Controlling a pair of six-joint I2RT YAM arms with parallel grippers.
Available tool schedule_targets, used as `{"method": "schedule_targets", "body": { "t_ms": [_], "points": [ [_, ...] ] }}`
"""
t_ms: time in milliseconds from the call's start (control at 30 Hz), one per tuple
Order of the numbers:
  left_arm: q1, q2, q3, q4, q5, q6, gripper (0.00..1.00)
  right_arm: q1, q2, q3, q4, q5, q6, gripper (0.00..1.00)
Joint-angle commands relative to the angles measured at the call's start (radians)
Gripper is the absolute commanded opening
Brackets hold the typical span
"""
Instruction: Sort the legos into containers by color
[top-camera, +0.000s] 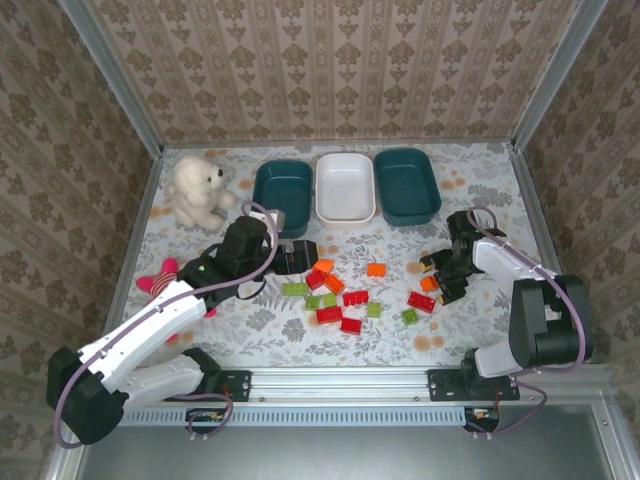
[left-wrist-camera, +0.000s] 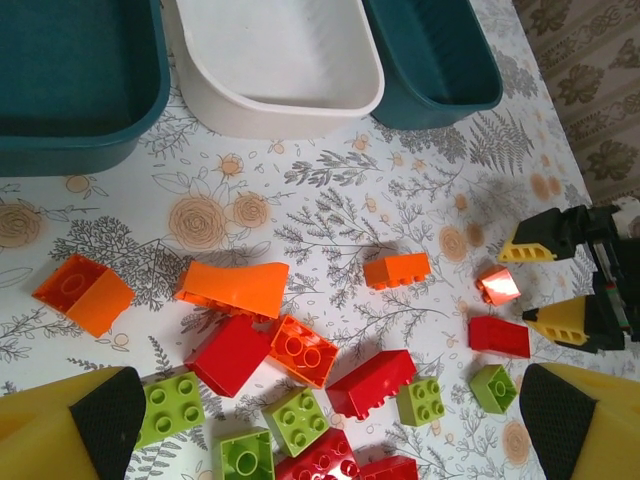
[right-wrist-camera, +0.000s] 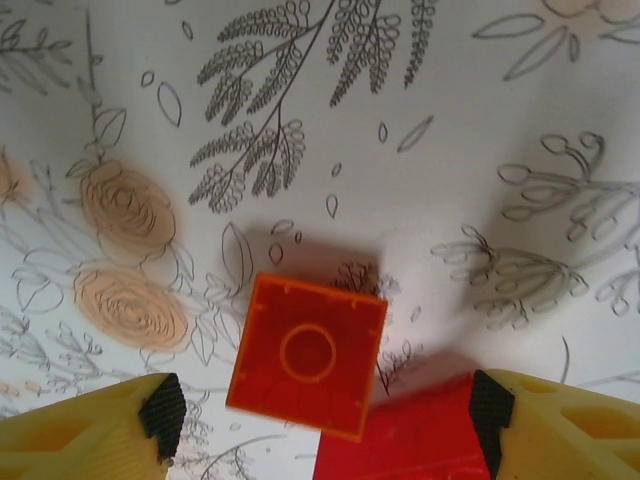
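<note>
Robot lab test cell with home-style dressing; silver aluminium extrusion frame (top-camera: 350, 380) boxes in the workspace; beige damask-patterned wallpaper panels (top-camera: 330, 60) as walls; white floral-print tablecloth (top-camera: 480, 190) on the deck; two white-and-black robot arms (top-camera: 150, 325) bolted to the frame's front rail.

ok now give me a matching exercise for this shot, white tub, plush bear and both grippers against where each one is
1 white tub
2 plush bear
3 left gripper
4 right gripper

a open, fingers either side of an orange brick
b between the two teal tubs
c open above the brick pile
d left of all three tubs

Pairs: 1-b, 2-d, 3-c, 4-a
</note>
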Motion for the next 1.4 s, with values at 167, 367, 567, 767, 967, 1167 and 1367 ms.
{"method": "schedule_targets", "body": {
  "t_ms": [167, 367, 567, 767, 967, 1167, 1367],
  "points": [
    [-0.012, 0.028, 0.061, -0.002, 0.015, 0.006, 1.0, -0.018, 0.063, 0.007, 0.062, -0.051, 0.005, 0.67],
    [-0.013, 0.029, 0.055, 0.006, 0.01, 0.005, 1.0, -0.017, 0.062, -0.011, 0.061, -0.066, 0.037, 0.6],
    [-0.012, 0.031, 0.045, 0.016, 0.01, 0.0, 1.0, -0.002, 0.057, -0.011, 0.046, -0.07, 0.064, 0.53],
    [-0.012, 0.037, 0.042, 0.027, 0.01, -0.005, 1.0, 0.02, 0.0, 0.047, -0.018, -0.013, 0.051, 0.34],
    [-0.008, 0.053, 0.084, 0.027, -0.011, -0.016, 1.0, 0.115, -0.016, 0.368, -0.165, 0.174, -0.147, 0.32],
    [0.035, 0.112, 0.161, 0.036, 0.006, -0.032, 1.0, 0.141, 0.209, 0.648, -0.164, 0.227, -0.292, 0.31],
    [0.091, 0.179, 0.224, 0.027, 0.045, -0.043, 1.0, 0.137, 0.546, 0.981, -0.186, 0.199, -0.397, 0.31]
  ]
}}
